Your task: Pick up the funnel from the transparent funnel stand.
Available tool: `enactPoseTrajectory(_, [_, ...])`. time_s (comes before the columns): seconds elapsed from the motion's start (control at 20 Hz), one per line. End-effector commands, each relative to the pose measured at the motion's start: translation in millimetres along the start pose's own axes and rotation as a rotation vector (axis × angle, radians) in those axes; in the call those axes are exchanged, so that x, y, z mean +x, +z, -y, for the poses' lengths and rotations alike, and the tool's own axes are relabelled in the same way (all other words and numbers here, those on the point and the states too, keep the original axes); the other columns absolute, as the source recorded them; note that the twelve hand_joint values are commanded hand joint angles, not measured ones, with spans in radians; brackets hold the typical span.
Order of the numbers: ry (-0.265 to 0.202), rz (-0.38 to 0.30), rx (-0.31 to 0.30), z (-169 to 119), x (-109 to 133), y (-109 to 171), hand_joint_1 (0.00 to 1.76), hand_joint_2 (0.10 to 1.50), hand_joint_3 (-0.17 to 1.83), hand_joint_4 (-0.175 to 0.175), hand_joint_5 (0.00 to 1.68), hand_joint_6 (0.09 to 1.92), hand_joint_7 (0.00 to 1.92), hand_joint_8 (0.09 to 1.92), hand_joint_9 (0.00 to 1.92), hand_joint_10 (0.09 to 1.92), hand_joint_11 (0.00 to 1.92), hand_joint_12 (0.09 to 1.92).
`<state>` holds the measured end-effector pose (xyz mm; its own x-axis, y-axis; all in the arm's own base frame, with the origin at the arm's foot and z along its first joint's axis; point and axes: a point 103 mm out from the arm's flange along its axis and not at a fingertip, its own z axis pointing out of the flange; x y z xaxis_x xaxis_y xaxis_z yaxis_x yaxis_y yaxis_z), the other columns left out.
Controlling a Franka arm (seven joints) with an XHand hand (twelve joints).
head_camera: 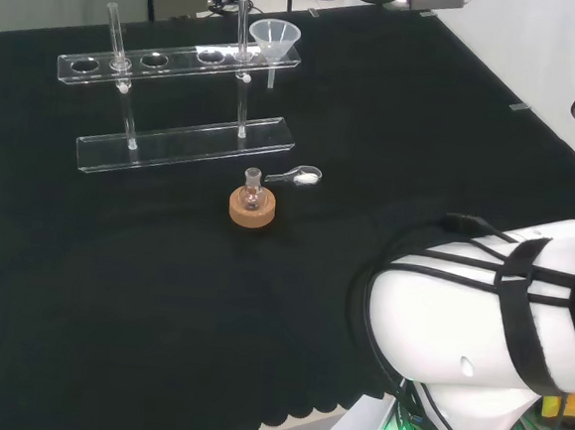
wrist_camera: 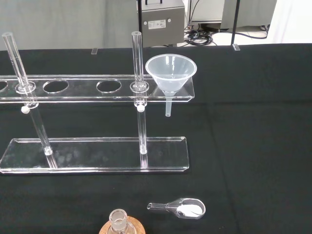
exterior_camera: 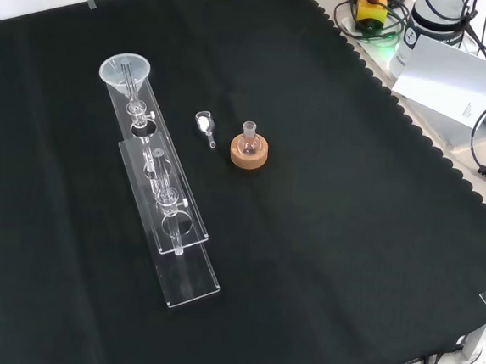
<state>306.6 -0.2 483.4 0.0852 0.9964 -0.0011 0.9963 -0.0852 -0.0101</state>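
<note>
A clear funnel (head_camera: 273,39) (exterior_camera: 127,71) (wrist_camera: 170,73) sits upright in the end hole of the transparent funnel stand (head_camera: 180,67) (exterior_camera: 167,226) (wrist_camera: 92,156), its stem hanging below the top rail. In the head view that end is the stand's right one. In the front view it is the far end. The stand has a flat base plate, two posts and a top rail with several round holes. In the wrist view the funnel and stand lie some way ahead of the camera.
A small flask (head_camera: 253,187) (exterior_camera: 249,136) (wrist_camera: 118,222) stands on a cork ring (head_camera: 252,209) (exterior_camera: 249,155) in front of the stand. Beside it lies a clear scoop with white powder (head_camera: 304,177) (exterior_camera: 204,125) (wrist_camera: 187,208). The arm's white links (head_camera: 488,330) fill the head view's lower right.
</note>
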Motion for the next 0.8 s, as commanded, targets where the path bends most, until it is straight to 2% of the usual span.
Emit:
enactPoseTrajectory(0.05, [0.0,0.009,-0.011,0,0,0,0.04,1.15,0.56,-0.013,0.07,0.14,0.0,0.26,0.05,0.65,0.06,1.32])
enactPoseTrajectory(0.25, [0.008,0.004,-0.01,-3,-2,-1,0.0,1.24,0.41,-0.013,0.11,0.09,0.0,0.22,0.03,0.67,0.02,1.38])
enactPoseTrajectory(0.45, [0.021,0.008,-0.001,-9,-4,1,0.0,1.25,0.4,-0.014,0.11,0.09,0.0,0.22,0.03,0.67,0.02,1.39])
enactPoseTrajectory(0.8, [0.07,0.022,0.011,-38,-10,5,0.0,1.25,0.39,-0.015,0.12,0.09,0.0,0.22,0.03,0.67,0.02,1.39])
